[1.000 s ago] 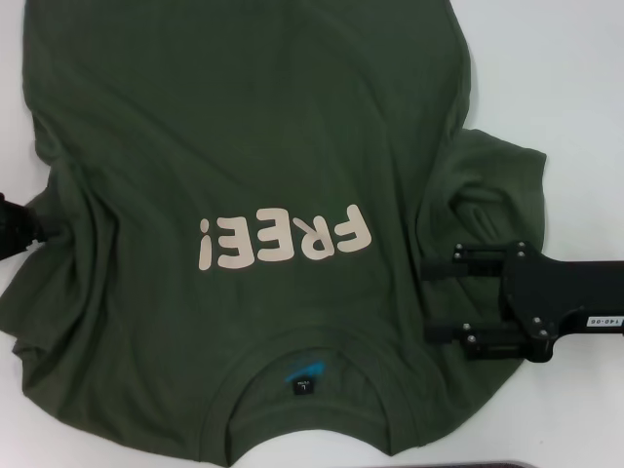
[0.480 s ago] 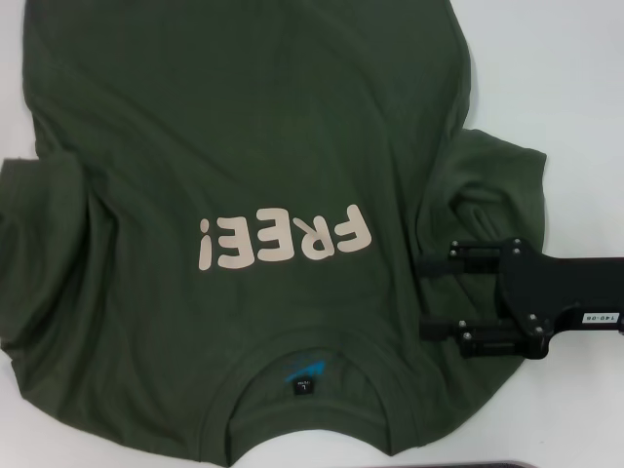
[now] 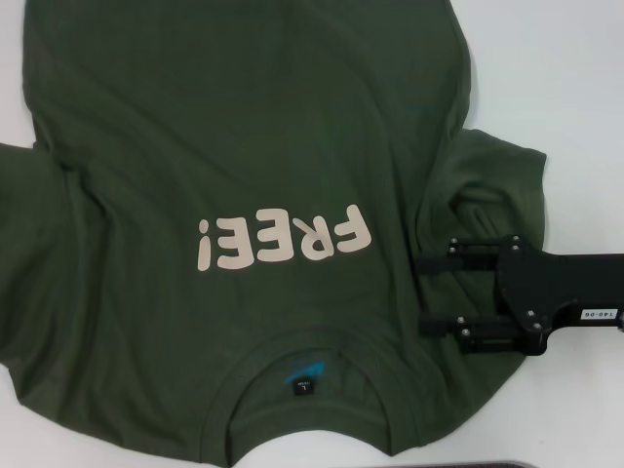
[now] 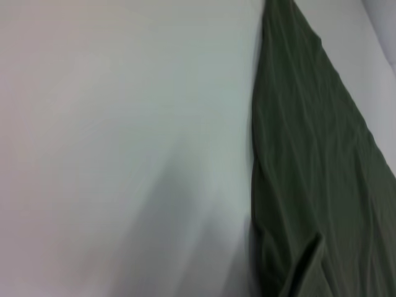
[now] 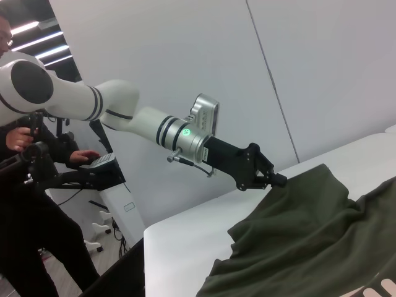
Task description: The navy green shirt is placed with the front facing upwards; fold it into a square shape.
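The shirt (image 3: 244,195) lies face up on the white bench (image 3: 575,88), spread over most of it, with the cream "FREE!" lettering (image 3: 283,239) on the chest and the collar (image 3: 307,375) toward the robot. The body is fairly flat. The sleeve on the robot's right (image 3: 487,185) is bunched and creased; the sleeve on its left (image 3: 29,195) is drawn outward and lifted by the left hand.

The right hand (image 3: 429,291) rests low over the shirt just below that right sleeve, fingers spread apart and grasping nothing, the tips pointing toward the lettering. The left hand (image 5: 272,179) shows only in the right wrist view, where it is lifted at the far edge of the shirt with a peak of cloth (image 5: 309,176) rising to its tip. It is pinched on the sleeve.

The shirt looks like soft, light cotton: it will drape, sag and wrinkle rather than hold a line, and a single layer can slide over the smooth bench or drag the layers beneath it. The firmest places to hold are likely the seamed edges: the sleeve hem, the shoulder seam, the ribbed collar. A pinch at an edge through one layer should carry a fold over cleanly.
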Controlling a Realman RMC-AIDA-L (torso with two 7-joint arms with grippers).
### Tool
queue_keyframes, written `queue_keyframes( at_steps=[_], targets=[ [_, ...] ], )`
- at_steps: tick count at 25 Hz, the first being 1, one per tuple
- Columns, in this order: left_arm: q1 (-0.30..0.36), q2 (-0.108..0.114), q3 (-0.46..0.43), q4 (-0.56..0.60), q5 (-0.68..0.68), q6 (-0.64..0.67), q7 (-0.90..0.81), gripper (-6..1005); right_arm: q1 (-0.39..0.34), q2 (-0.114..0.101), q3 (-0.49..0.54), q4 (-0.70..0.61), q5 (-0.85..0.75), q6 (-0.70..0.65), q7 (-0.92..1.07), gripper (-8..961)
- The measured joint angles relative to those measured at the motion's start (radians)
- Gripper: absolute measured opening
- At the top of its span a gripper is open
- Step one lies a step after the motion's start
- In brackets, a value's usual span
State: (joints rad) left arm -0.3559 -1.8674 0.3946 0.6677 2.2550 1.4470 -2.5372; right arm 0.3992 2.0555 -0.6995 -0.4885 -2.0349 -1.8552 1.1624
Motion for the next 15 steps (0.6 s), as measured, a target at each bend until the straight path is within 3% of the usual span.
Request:
queue_keyframes(
  at_steps=[15],
  targets=[
    [0.017, 0.004, -0.041, 0.034, -0.006, 0.049, -0.008, 27, 0.008, 0.000, 0.000, -0.001, 0.001, 0.002, 0.000, 732]
  ],
)
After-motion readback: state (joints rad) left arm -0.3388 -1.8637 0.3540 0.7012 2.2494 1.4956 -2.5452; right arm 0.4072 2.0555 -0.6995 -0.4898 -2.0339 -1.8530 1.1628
